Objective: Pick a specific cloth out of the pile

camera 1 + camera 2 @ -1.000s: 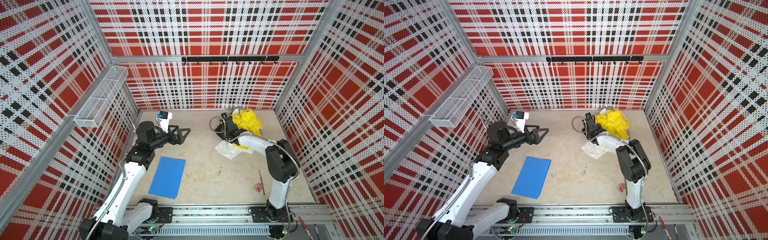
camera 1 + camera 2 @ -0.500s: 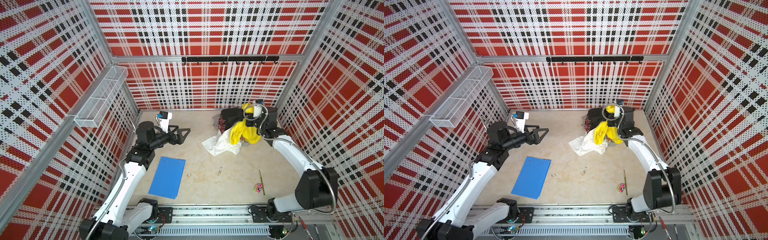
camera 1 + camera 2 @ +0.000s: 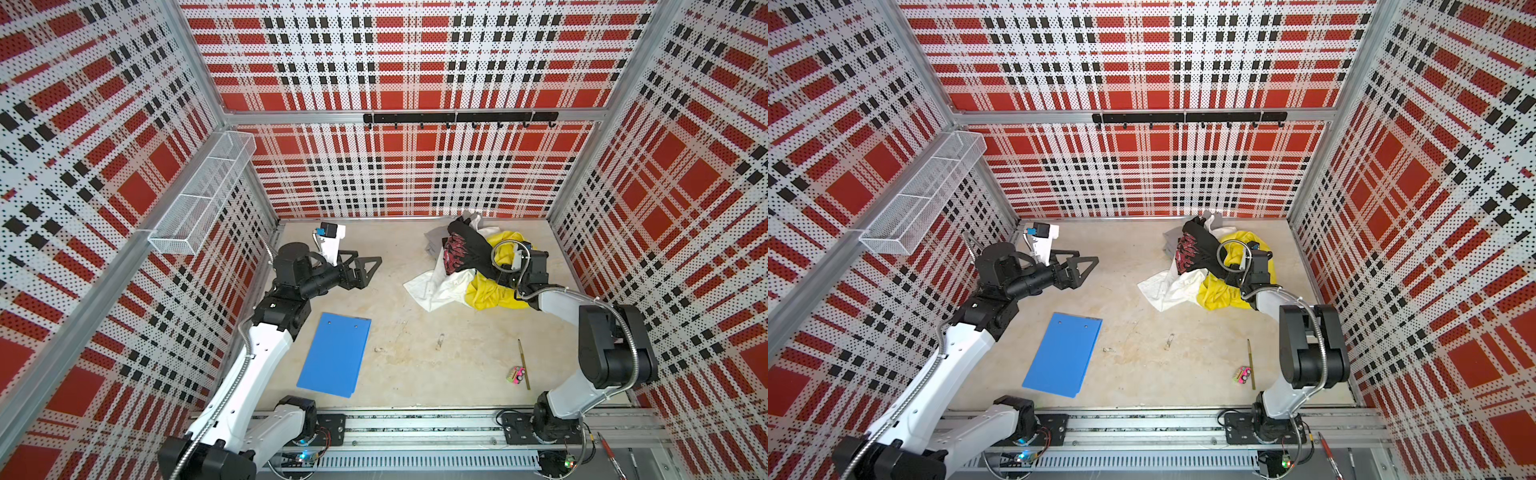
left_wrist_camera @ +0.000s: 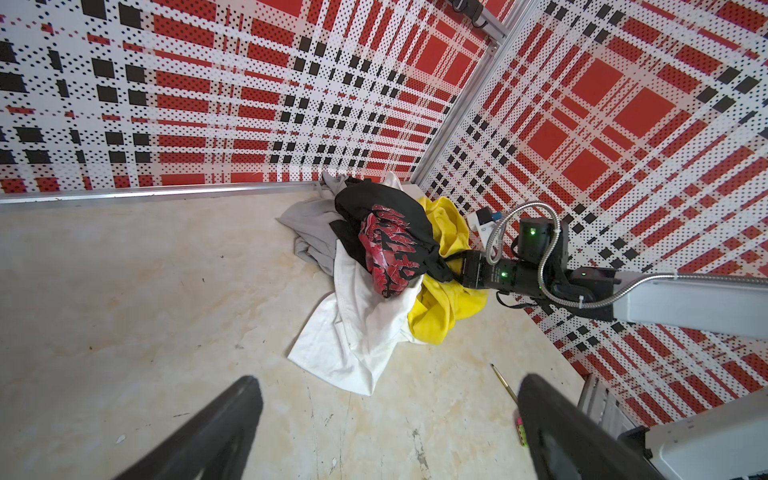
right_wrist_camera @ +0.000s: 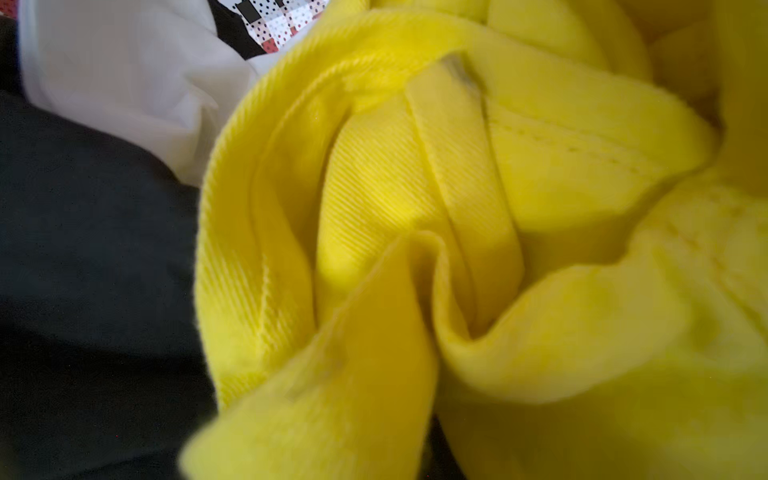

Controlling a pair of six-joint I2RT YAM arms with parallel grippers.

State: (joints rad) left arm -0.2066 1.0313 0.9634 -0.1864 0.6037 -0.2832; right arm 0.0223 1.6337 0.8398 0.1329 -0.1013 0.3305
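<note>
The cloth (image 3: 461,249) (image 3: 1196,249) (image 4: 386,245), black with a red print, is bunched on top of the pile at the back right. Beneath it lie a yellow garment (image 3: 490,293), a white cloth (image 3: 432,284) and a grey one (image 3: 434,241). My right gripper (image 3: 496,274) (image 4: 457,270) is buried in the pile's right side. A stretched fold of the black cloth runs into its shut jaws. Yellow fabric (image 5: 457,208) fills the right wrist view, with black cloth (image 5: 83,270) beside it. My left gripper (image 3: 365,266) (image 4: 388,382) hovers wide open left of the pile, holding nothing.
A blue folder (image 3: 334,359) lies flat at front centre-left. A thin stick (image 3: 523,363) and a small pink-green toy (image 3: 515,375) lie near my right arm's base. A wire basket (image 3: 203,195) hangs on the left wall and a hook rail (image 3: 457,118) on the back wall.
My right arm swung from the pile's left side round to its right side and stirred it. The black cloth with the red print came up on top. My left arm stayed still.
</note>
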